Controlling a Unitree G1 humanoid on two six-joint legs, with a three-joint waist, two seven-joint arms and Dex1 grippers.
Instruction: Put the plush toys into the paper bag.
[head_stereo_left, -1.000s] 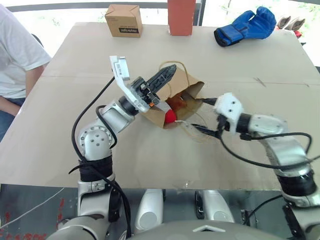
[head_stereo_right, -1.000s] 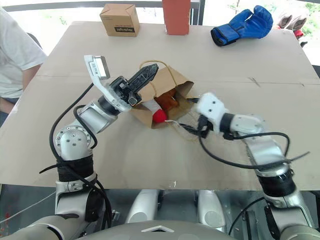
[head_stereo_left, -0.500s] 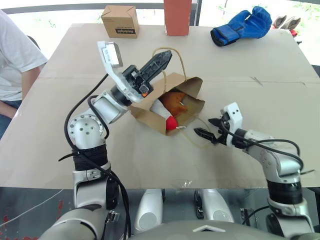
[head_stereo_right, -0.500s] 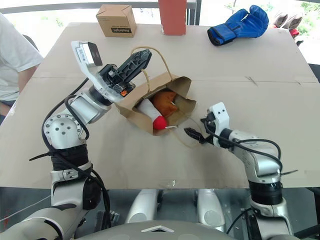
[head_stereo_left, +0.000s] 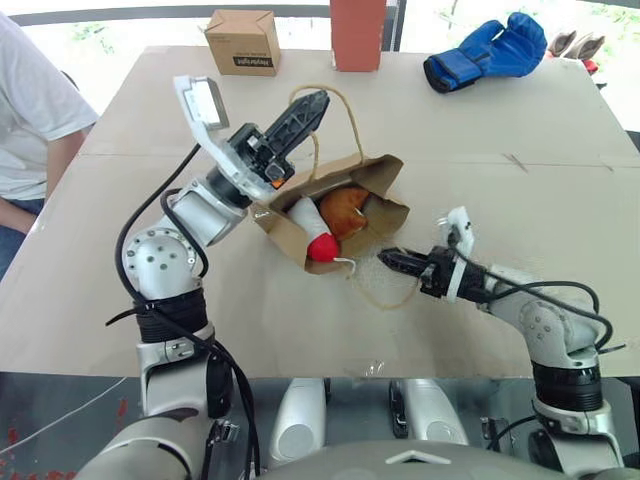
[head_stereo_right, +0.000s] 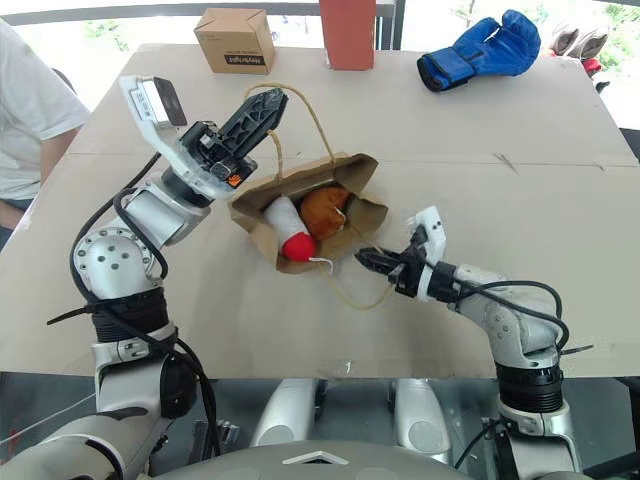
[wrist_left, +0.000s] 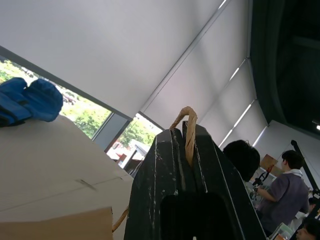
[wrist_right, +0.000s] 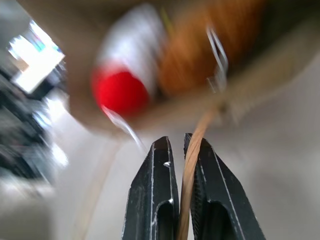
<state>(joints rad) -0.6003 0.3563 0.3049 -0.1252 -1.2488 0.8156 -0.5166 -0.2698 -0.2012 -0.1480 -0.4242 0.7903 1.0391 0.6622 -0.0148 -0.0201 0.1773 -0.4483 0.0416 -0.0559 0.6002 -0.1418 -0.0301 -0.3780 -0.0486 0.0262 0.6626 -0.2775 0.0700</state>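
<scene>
The paper bag (head_stereo_left: 375, 200) lies on its side on the table (head_stereo_left: 560, 190), mouth toward the robot. Inside sit both plush toys: the white toy (head_stereo_left: 310, 225), red end outermost, and the orange-brown toy (head_stereo_left: 343, 208) just beside it. The left gripper (head_stereo_left: 312, 100) pinches one cord handle (head_stereo_left: 338, 92) aloft; the right gripper (head_stereo_left: 386, 259) is clamped on the other handle (head_stereo_left: 372, 292) near the tabletop.

left hand (head_stereo_right: 268, 102): pinching bag handle | paper bag (head_stereo_right: 262, 218): toys inside | right hand (head_stereo_right: 365, 258): at lower handle
</scene>
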